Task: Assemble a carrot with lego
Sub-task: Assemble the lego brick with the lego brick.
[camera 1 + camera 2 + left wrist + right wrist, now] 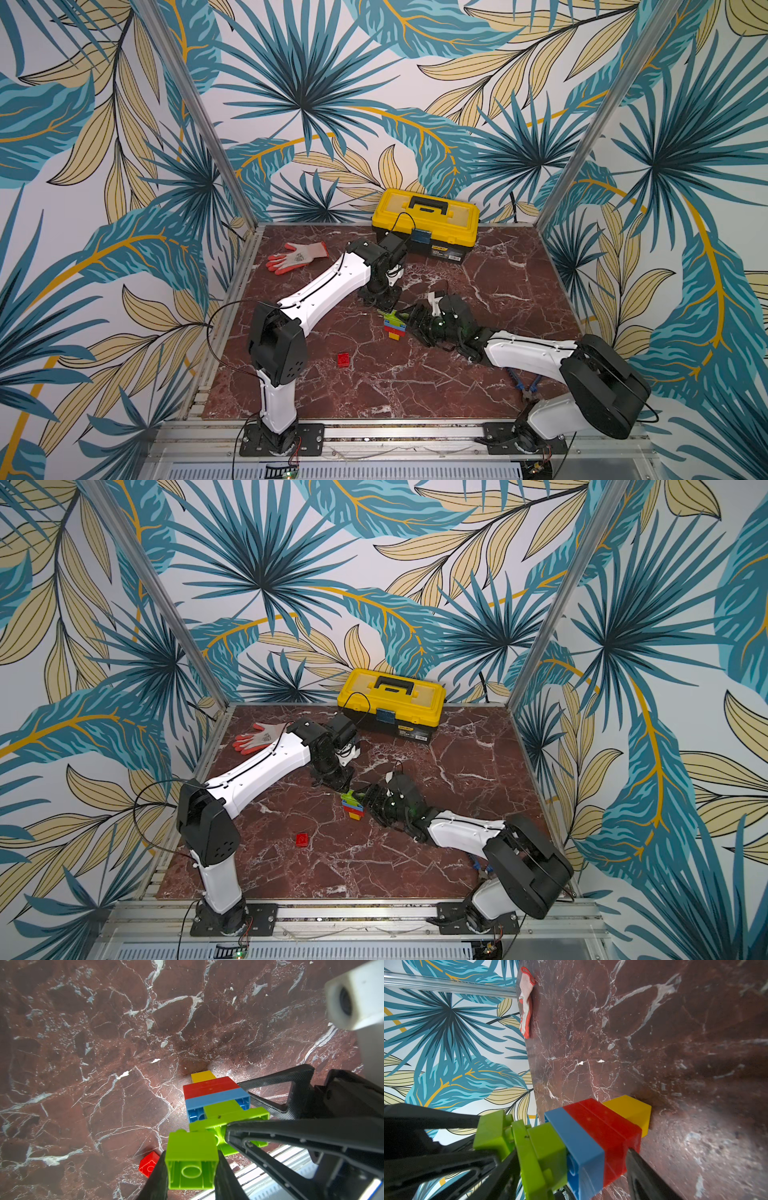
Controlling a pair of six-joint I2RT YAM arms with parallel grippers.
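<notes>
- Our left claw (192, 1162) is clamped on a lime-green brick (191, 1147) at the carrot's (393, 326) leafy end.
- Our right claw (571, 1155) grips the carrot between its fingers, yellow tip against the table (457, 374).
- A loose red brick (343, 360) lies well apart from both claws.

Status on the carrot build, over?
Left end effector shut on green brick, at carrot leaf end. Right end effector shut on carrot, yellow tip toward table. Red brick loose, apart from carrot.
</notes>
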